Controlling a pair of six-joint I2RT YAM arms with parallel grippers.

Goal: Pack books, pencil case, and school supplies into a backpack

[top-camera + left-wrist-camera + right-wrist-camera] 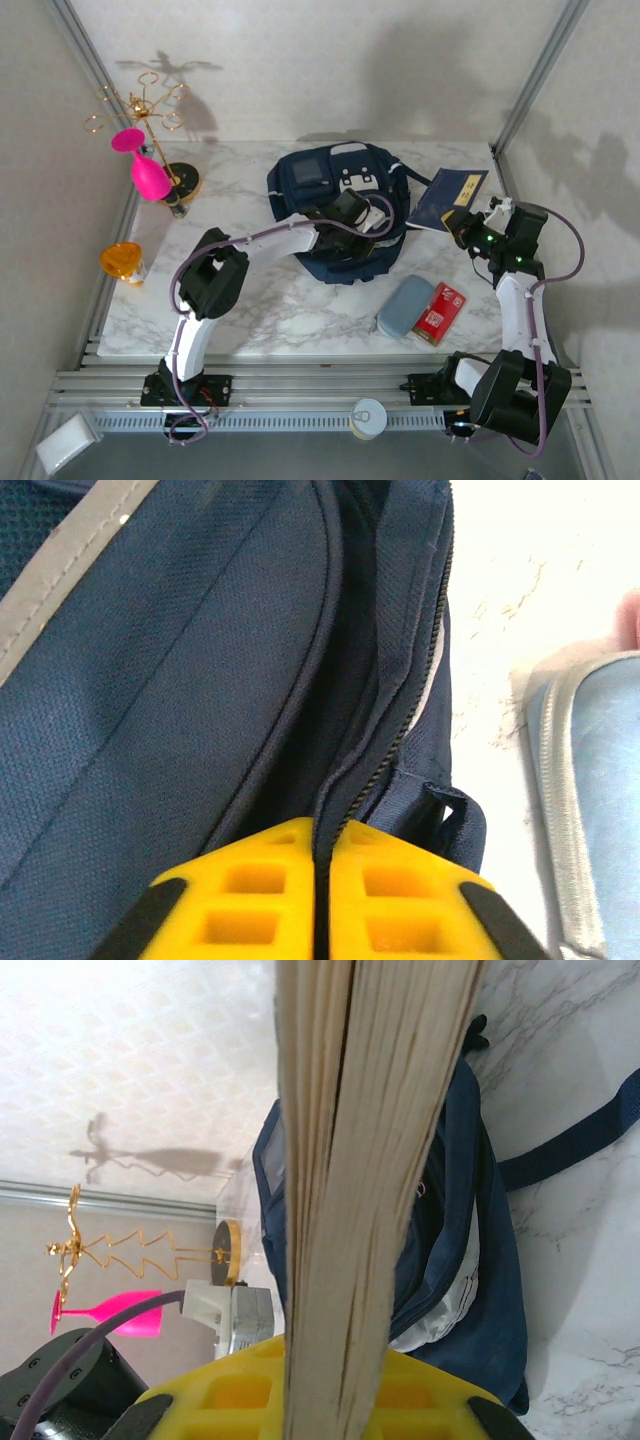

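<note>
The navy backpack lay mid-table, with the left gripper clenched on the fabric beside its zipper. Just right of it, the right gripper clamped a single book. Nearer the arms, the grey-blue pencil case lay just beside the red supply pack.

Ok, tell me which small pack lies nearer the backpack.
The grey-blue pouch; the red pack lies beside it, on the side away from the backpack.
</note>
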